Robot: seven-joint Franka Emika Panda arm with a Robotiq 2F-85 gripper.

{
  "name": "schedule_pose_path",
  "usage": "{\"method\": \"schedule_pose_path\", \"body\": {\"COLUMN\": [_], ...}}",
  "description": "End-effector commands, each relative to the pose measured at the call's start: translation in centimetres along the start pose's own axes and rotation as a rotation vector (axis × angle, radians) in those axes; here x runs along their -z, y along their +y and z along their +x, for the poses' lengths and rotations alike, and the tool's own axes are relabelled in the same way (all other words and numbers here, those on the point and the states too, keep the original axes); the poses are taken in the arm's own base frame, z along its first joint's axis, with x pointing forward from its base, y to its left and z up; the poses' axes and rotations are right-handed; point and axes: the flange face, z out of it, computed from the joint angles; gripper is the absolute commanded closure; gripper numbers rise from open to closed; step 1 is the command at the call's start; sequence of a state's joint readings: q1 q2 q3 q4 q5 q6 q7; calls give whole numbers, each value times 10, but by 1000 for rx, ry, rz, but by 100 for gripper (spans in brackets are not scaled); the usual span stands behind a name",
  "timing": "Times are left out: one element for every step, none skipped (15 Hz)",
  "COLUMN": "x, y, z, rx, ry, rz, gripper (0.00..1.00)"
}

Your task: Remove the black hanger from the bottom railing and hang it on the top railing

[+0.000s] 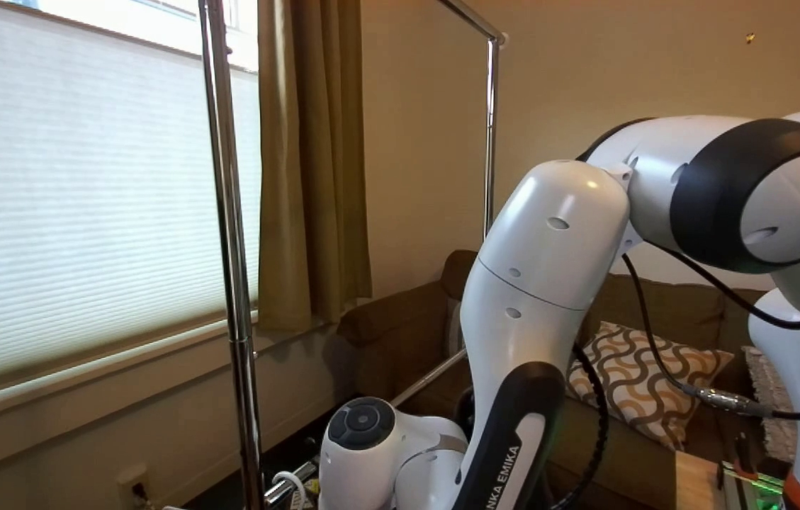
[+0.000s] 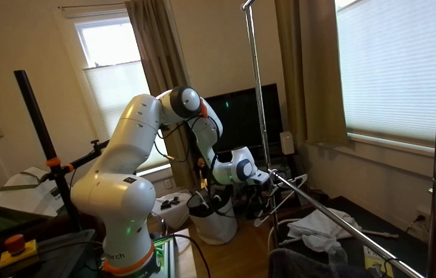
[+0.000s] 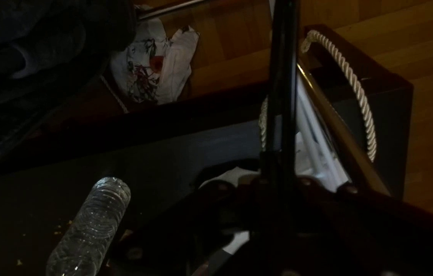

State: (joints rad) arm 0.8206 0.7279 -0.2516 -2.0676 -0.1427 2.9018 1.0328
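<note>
Silver bottom railing shows in both exterior views (bottle: wrist only).

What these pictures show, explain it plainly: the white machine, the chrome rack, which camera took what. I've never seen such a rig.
The white machine is a robot arm, steered by a person. Two pictures come from cameras standing apart from it; the dim one comes from a camera on its wrist, looking down past its gripper.

The clothes rack has a bottom railing and a top railing; the job is moving a black hanger from bottom to top. A white hanger shows near the gripper in an exterior view.

Beneath, the wrist view shows a clear bottle on a dark surface. A narrow dark thing runs up from the gripper's middle, perhaps the black hanger; it is most likely held.
</note>
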Motion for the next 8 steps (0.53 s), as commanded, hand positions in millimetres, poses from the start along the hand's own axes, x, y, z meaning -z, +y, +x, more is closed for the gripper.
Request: {"method": "schedule_pose_path", "body": {"x": [21, 28, 35, 41, 44, 45, 47, 49], "y": [-1, 0, 3, 7, 15, 21, 27, 32], "z": [0, 2, 1, -1, -9, -17, -23, -31], "rx": [-49, -71, -97, -125, -167, -192, -214, -224], "ry": [72, 94, 107, 113, 90, 69, 52, 21], "rz": [-12, -19, -29, -41, -62, -77, -88, -96], "gripper": [99, 99, 98, 99, 99, 99, 99, 99]}}
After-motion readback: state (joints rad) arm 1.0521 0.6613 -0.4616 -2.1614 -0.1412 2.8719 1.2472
